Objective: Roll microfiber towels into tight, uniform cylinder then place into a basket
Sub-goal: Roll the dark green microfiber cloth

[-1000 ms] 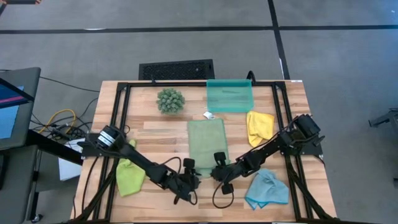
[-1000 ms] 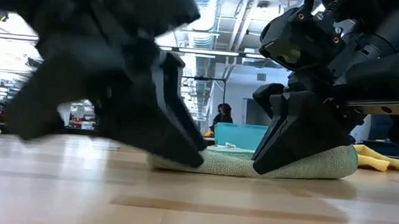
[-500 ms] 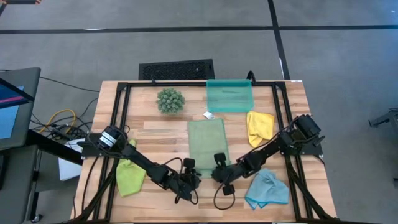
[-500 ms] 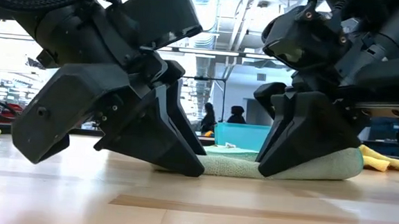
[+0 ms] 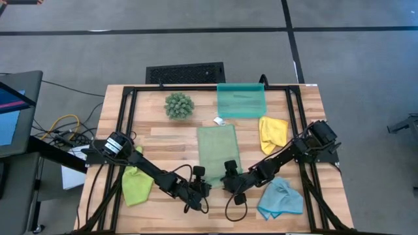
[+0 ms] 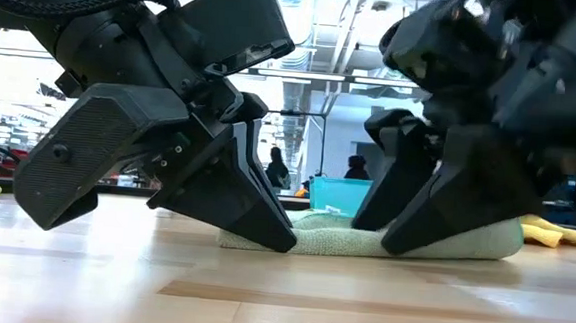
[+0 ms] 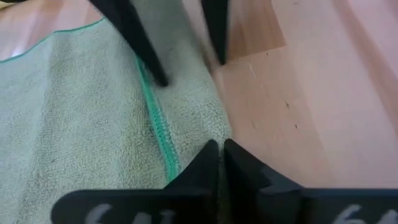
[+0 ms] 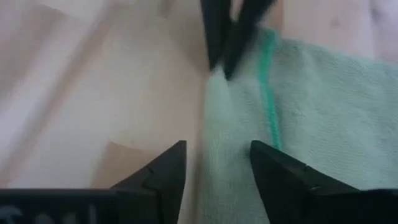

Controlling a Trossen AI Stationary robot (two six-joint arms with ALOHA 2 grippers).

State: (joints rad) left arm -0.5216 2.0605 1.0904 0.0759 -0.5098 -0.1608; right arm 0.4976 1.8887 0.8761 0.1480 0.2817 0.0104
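The sage green towel [image 5: 217, 147] lies flat on the table's middle, its near edge turned over into a low fold [image 6: 343, 240]. My left gripper [image 7: 219, 154] is shut at that fold, left of my right gripper. My right gripper [image 8: 217, 160] is open over the same fold, one finger above the cloth and one above bare wood. The lime green towel [image 5: 136, 185] lies near left, the yellow towel [image 5: 272, 130] at the right, the light blue towel [image 5: 279, 199] near right. The teal basket [image 5: 241, 100] stands at the far edge. My left gripper pinches the sage green towel's folded near edge [image 7: 205, 134] between its two fingertips. It comes slanting down from the near left. The fold stays on the table and the rest of the towel lies flat behind it. My right gripper's fingertips [image 6: 403, 239] reach down to the fold; whether they touch it I cannot tell.
A spiky green plant ball [image 5: 179, 105] sits at the far left of the table, and a black slotted grille [image 5: 185, 72] lies beyond the far edge. Black frame rails [image 5: 124, 130] run along the table's sides. Bare wood lies between the fold and the near edge.
My left gripper has shut on the towel's folded near edge. My right gripper, shut on that fold a second ago, has opened and let go. Both hands have stayed where they were, and the fold still lies on the table.
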